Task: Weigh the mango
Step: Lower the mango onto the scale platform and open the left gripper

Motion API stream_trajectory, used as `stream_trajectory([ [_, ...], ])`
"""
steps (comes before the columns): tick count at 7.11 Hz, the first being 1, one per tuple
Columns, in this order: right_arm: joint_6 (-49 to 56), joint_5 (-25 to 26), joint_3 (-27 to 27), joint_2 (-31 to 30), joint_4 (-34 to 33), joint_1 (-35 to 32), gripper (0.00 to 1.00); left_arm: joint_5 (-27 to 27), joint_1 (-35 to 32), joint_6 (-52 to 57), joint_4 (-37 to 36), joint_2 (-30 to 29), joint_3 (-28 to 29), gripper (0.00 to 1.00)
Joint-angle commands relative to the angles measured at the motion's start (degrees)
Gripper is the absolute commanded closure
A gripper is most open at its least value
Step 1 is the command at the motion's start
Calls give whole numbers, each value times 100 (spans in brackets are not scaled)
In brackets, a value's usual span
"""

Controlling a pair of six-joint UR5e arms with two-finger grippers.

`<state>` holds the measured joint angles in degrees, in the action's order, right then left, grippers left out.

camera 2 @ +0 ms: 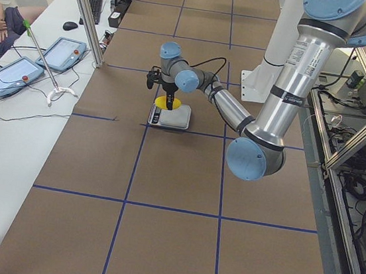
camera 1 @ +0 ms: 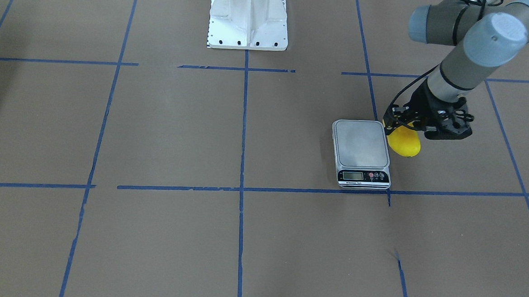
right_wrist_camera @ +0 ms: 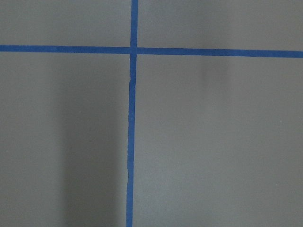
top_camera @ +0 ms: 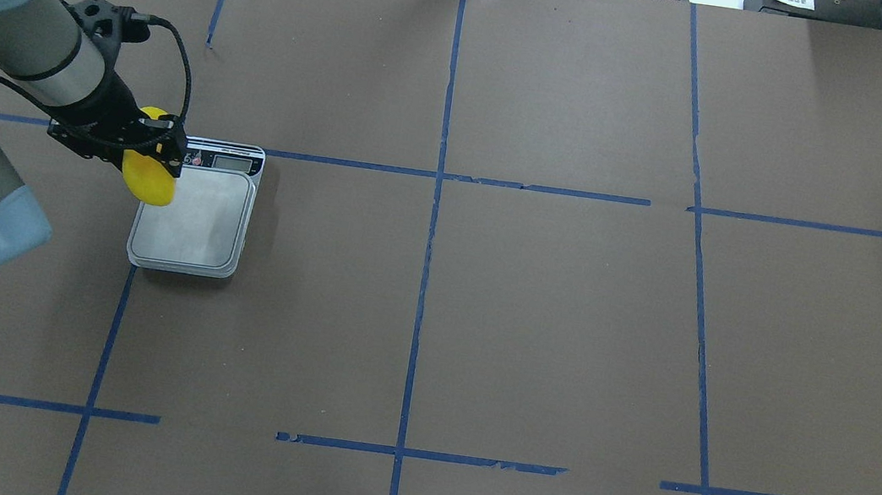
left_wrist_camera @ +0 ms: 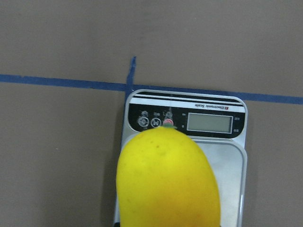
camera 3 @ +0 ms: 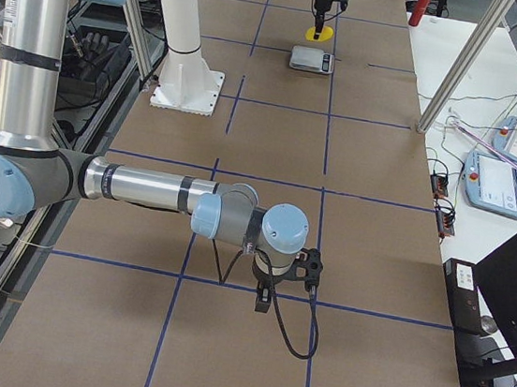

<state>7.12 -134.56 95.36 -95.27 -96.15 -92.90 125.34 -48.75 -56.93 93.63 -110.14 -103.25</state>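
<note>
The mango (camera 1: 405, 143) is bright yellow and oblong. My left gripper (camera 1: 403, 127) is shut on it and holds it off the table at the left edge of the scale (camera 1: 362, 144). In the overhead view the mango (top_camera: 148, 179) overlaps the left rim of the scale's platform (top_camera: 192, 228). In the left wrist view the mango (left_wrist_camera: 168, 184) hangs in front of the scale's platform; the platform is bare. My right gripper (camera 3: 264, 298) shows only in the exterior right view, low over the table far from the scale; it is open.
The white robot pedestal (camera 1: 248, 21) stands at the table's middle on the robot's side. Blue tape lines (top_camera: 435, 196) cross the brown table. An operators' side table with tablets (camera 2: 11, 69) and a metal pole (camera 2: 85, 11) lie beyond the far edge.
</note>
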Motion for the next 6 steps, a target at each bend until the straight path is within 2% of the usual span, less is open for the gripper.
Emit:
stream_trajectory([
  [1,0,0,0,0,-1,0,0,-27,330,-90,381,-166,435,100],
  [3,0,0,0,0,-1,0,0,-27,384,-72,621,-165,665,100],
  [4,0,0,0,0,-1,0,0,-27,384,-46,630,-131,674,83],
  [5,0,0,0,0,8,0,0,-36,384,-11,700,-87,674,8],
  [6,0,0,0,0,8,0,0,-62,366,-2,779,-78,631,0],
])
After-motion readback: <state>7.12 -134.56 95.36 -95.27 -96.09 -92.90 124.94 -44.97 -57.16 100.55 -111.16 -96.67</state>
